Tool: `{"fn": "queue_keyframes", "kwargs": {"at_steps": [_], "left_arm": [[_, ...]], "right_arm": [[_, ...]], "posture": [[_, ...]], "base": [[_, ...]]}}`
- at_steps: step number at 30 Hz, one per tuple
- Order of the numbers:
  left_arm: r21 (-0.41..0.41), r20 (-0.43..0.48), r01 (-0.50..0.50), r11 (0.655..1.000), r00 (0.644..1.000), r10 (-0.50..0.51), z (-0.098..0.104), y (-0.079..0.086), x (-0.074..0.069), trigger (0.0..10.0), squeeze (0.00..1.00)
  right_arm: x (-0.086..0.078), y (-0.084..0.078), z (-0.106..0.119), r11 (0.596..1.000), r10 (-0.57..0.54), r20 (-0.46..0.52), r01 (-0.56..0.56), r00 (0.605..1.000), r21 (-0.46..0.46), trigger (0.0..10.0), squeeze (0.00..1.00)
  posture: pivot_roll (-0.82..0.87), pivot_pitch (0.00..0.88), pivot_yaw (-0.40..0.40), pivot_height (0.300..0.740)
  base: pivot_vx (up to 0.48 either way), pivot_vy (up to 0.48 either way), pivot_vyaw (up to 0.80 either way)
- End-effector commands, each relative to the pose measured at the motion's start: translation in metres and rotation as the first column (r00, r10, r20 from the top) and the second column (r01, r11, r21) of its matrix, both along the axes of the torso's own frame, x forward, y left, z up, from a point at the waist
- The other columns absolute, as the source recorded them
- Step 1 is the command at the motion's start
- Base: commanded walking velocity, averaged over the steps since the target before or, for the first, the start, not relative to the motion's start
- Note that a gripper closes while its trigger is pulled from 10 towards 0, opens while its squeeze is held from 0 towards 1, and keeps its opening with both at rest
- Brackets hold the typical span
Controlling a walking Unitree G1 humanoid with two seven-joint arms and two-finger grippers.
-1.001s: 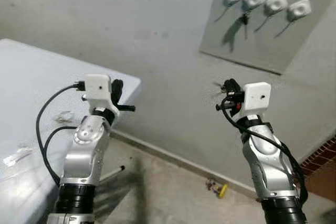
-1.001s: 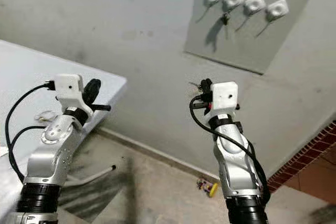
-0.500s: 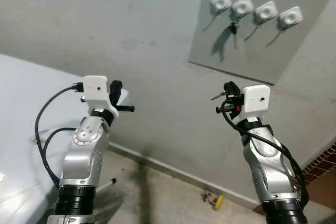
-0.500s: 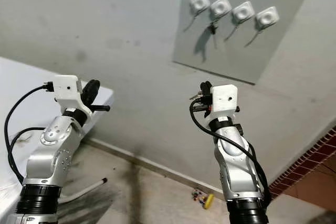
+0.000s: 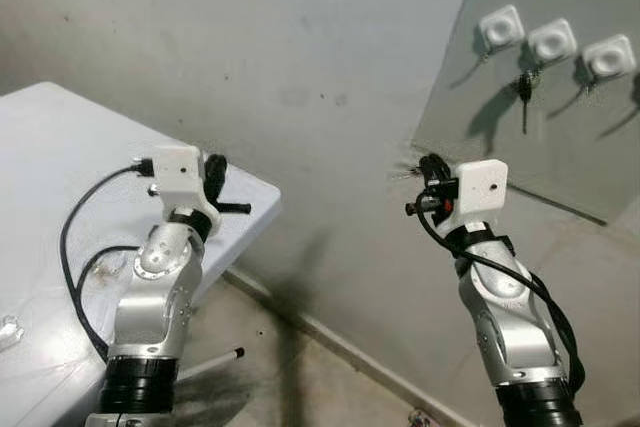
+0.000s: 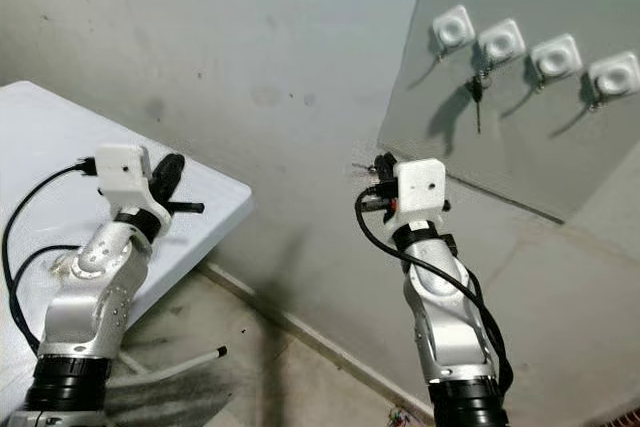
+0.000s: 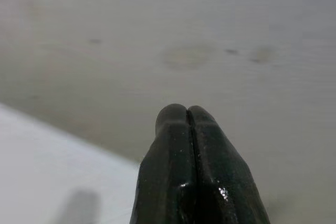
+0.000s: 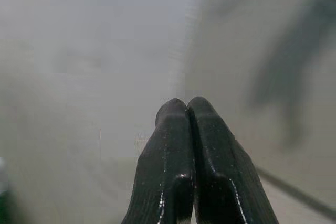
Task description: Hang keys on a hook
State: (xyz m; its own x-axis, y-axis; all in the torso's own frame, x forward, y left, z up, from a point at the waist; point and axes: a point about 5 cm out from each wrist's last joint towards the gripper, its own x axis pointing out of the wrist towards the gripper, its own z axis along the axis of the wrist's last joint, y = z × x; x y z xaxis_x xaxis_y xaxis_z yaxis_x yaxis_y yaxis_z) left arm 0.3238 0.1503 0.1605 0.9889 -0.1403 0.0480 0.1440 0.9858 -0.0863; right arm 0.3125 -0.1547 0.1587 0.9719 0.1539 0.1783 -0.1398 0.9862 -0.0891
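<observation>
A grey board on the wall carries a row of white hooks. A dark bunch of keys hangs from the second hook; the same keys appear in the left eye view. My right gripper is raised in front of the wall, below and left of the board, well short of the hooks. Its fingers are shut on a key. My left gripper is raised above the table's corner, its fingers also shut but empty.
A white table stands on my left against the grey wall, with small clear scraps on it. One white table leg slants to the concrete floor. A skirting line runs along the wall's foot.
The whole picture has shifted, so the camera has moved: the board now sits further right and the table fills more of the left. Both arms hold the same raised pose, grippers shut.
</observation>
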Motion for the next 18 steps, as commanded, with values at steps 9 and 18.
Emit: {"fn": "queue_keyframes", "kwargs": {"at_steps": [9,18], "left_arm": [[0.072,0.11,0.094,0.993,0.989,-0.102,0.025,-0.026,-0.004,10.0,0.0],[0.229,0.182,0.291,0.929,0.924,-0.335,0.043,-0.059,-0.02,10.0,0.0]], "right_arm": [[-0.001,-0.004,0.006,0.999,0.043,0.015,-0.043,0.999,0.007,10.0,0.0],[0.001,0.004,0.023,0.99,0.143,0.075,-0.143,0.987,0.0,10.0,0.0]], "posture": [[0.01,0.024,-0.068,0.74],[0.02,0.043,-0.073,0.74]], "base": [[0.0,0.0,0.0],[0.0,0.0,0.0]]}}
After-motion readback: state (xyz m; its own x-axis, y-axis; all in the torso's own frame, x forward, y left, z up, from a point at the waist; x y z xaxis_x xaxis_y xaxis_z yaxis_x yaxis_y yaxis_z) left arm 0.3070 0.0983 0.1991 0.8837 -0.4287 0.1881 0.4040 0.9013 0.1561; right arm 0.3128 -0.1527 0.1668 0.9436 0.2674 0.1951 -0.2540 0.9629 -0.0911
